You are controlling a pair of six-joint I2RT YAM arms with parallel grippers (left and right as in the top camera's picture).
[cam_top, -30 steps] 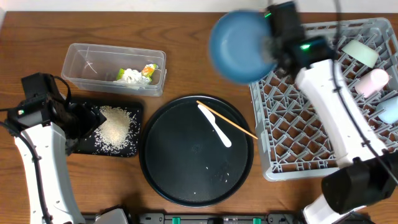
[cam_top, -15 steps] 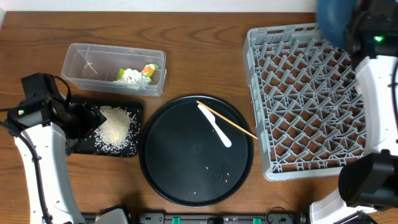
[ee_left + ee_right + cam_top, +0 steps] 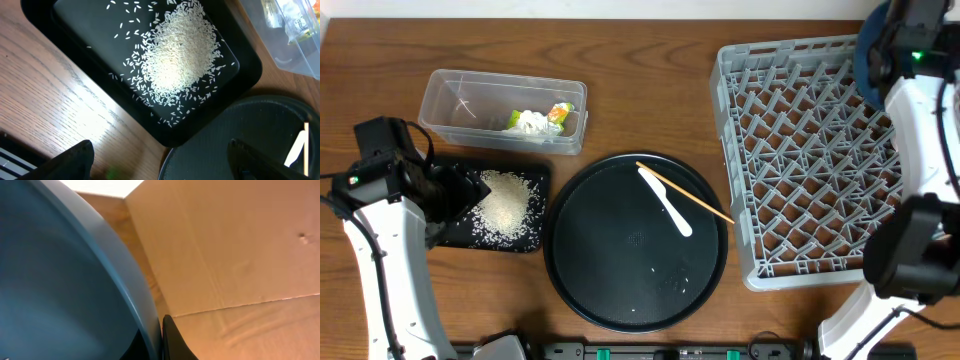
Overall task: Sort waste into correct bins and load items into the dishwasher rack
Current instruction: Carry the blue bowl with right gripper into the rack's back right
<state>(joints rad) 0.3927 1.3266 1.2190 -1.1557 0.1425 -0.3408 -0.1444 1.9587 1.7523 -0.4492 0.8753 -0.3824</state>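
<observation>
Brown wooden tabletop, with a pale cardboard-like panel behind in the right wrist view. Largest thing on it, at the right: square grey plastic dishwasher rack (image 3: 810, 170) with upright pegs. Dark blue round plate (image 3: 866, 62) over the rack's far right corner, seen almost edge-on from above, so steeply tilted or near upright; rim pinched in the right gripper (image 3: 159, 342), jaws pressed onto it. Likely next: straight down between the pegs below, rim lined up with a peg row; nothing seen in the way, only the right arm lying along the rack's right side. Just left of the rack, large round black tray (image 3: 620, 270) bearing a white plastic knife (image 3: 667, 207) crossed with a thin wooden chopstick (image 3: 692, 201), chopstick tip pointing toward the rack's left wall. Well left of the rack: shallow black rectangular tray (image 3: 533, 241) with a heap of white rice grains (image 3: 505, 205), and a clear plastic rectangular tub (image 3: 450, 95) holding a crumpled white tissue (image 3: 530, 122) and a yellow-green wrapper (image 3: 560, 112). Left gripper (image 3: 165, 167) there too, fingers spread, holding nothing, hovering by the rice tray; right arm plainly the nearer to the rack.
</observation>
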